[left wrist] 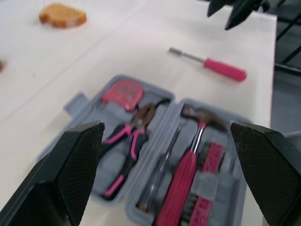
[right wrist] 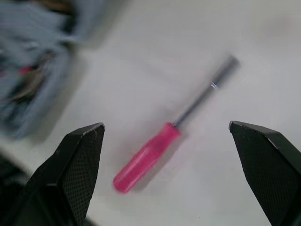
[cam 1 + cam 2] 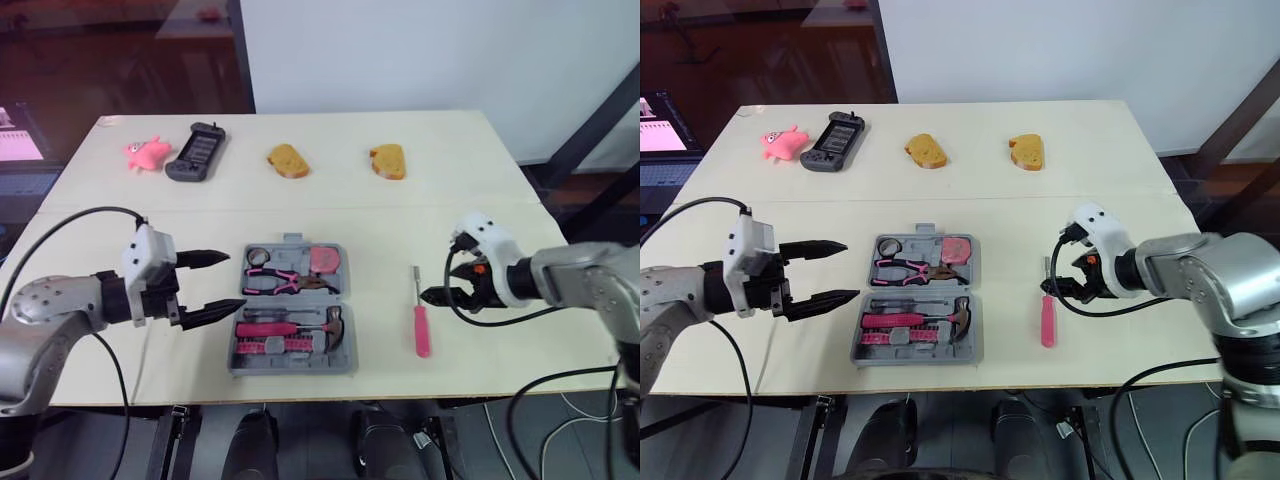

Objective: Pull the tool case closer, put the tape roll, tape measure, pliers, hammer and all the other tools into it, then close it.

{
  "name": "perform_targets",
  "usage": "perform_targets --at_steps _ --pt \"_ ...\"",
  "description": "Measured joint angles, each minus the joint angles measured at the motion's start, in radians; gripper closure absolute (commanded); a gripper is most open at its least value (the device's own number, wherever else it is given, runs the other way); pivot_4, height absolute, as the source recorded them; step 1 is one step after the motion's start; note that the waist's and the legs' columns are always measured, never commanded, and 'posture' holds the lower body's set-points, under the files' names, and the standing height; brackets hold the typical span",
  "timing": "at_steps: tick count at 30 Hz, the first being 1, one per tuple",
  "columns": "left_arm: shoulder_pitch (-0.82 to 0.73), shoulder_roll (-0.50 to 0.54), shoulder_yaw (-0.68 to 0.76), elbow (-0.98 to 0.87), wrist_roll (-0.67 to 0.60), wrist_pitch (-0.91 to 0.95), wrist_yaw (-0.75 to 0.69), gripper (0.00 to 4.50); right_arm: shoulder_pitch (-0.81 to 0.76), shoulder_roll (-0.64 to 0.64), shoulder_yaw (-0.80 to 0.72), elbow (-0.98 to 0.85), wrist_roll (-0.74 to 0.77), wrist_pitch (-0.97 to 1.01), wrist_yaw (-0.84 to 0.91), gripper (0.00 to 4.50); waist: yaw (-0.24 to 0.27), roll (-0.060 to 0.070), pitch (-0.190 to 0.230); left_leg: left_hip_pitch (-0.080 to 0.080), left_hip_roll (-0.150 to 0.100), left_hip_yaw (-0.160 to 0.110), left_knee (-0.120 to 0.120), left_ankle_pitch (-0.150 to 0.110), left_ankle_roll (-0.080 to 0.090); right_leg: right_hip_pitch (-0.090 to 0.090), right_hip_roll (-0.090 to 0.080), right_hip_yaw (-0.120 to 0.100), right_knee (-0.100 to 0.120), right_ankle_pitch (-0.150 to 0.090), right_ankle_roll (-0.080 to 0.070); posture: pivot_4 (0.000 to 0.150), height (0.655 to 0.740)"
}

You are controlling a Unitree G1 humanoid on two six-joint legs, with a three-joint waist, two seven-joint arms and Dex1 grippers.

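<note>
The right gripper (image 3: 447, 282) holds its fingers spread wide and empty, poised just beside the pink screwdriver (image 3: 421, 322), which lies right of centre, apart from the open tool case (image 3: 292, 367) at centre. This looks like the pickup of the last loose tool. The next move calls for lowering over the handle and closing. The forearm reaches in from the right edge. The left gripper (image 3: 233, 281), fingers also apart, points at the case's left side from the lower left.
</note>
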Motion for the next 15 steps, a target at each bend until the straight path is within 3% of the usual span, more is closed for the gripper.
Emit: perform_targets --at_steps 2,7,11,15 --pt "0.024 0.012 0.005 -0.02 -0.015 0.016 -0.011 0.0 0.036 -0.047 0.032 -0.013 -0.065 -0.241 0.113 0.02 0.001 0.0 0.0 0.0 0.0 0.0 0.0 0.0 0.0 0.0 0.0 0.0 0.0 0.0 0.001 0.15 0.7207" --pt "0.053 0.015 0.03 -0.034 -0.049 0.055 -0.008 0.0 0.072 -0.181 0.263 0.136 -0.437 -0.991 0.438 0.02 0.001 -0.001 0.002 0.0 0.0 0.001 0.003 0.001 -0.001 0.001 0.0 0.0 0.0 0.0 0.0 0.15 0.7207" --pt "0.065 0.014 0.036 -0.062 -0.054 0.065 0.008 0.0 -0.037 -0.107 0.4 0.368 -0.688 -1.406 0.526 0.02 -0.008 -0.002 0.003 0.001 0.0 0.001 0.004 0.001 -0.003 0.0 0.0 0.0 0.002 0.001 -0.001 0.15 0.7207" --pt "0.068 0.014 0.038 -0.069 -0.055 0.066 0.021 0.0 -0.099 -0.026 0.467 0.517 -0.836 -1.709 0.534 0.02 -0.001 -0.001 0.004 0.001 0.0 0.001 0.001 0.002 -0.003 -0.001 0.0 0.0 0.002 0.003 0.004 0.15 0.7207"
